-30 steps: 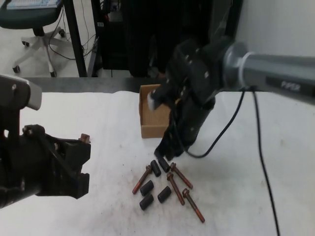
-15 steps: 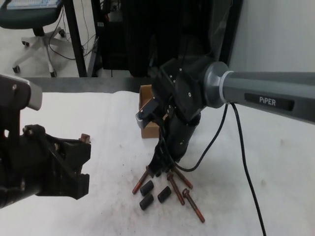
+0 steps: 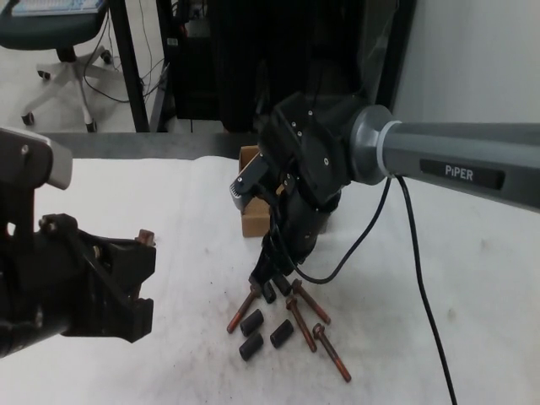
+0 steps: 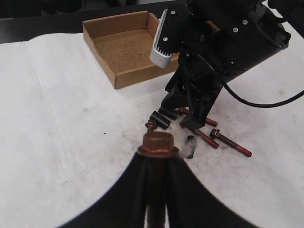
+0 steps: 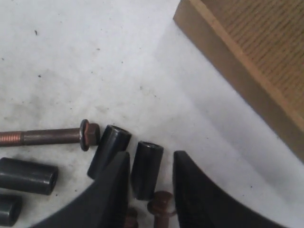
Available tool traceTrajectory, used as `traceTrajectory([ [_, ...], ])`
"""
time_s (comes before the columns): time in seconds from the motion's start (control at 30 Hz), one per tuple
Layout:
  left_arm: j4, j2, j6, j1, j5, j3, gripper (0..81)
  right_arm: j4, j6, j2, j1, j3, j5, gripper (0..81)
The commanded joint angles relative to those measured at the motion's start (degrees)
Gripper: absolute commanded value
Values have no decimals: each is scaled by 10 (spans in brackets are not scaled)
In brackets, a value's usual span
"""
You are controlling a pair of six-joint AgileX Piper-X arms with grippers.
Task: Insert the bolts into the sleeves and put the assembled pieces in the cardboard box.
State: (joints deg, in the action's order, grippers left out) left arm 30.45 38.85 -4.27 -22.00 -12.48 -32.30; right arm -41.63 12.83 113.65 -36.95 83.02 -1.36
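**A:** What do we have nearest to us?

**B:** Our left tool [image 4: 158, 160], at the lower left of the high view. It is clenched on a bolt [image 4: 158, 144], and the bolt's hex head stands out past the fingertips, clear of the white table [image 3: 126, 202].

**A:** And just beyond that?

**B:** At the lower middle of the high view we see the loose parts lying on the table. There are four loose bolts [image 3: 332, 353] and several black sleeves [image 3: 251, 322] in one tight cluster.

**A:** Where is our right tool?

**B:** The right tool [image 5: 151, 159] hangs over the far edge of that cluster, just below the centre of the high view. Its fingers [image 5: 199, 190] are spread, one on either side of one sleeve [image 5: 146, 168] that lies on the table. We cannot tell whether they touch it. A second sleeve [image 5: 108, 151] lies just beside it, next to the head of another bolt [image 5: 89, 135].

**A:** And the cardboard box?

**B:** The cardboard box [image 3: 256, 224] is farthest, near the middle of the high view. It sits open-topped on the table, partly behind the right arm [image 3: 456, 160] and apart from the cluster.
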Motion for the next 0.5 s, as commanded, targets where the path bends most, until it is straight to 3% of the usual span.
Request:
traceTrajectory([
  [0.0,-7,-6,2,2,-1,-2,0,3,4,-1,3,6,1,300],
  [0.47,-7,-6,2,2,-1,-2,0,-19,0,22,3,5,-1,300],
])
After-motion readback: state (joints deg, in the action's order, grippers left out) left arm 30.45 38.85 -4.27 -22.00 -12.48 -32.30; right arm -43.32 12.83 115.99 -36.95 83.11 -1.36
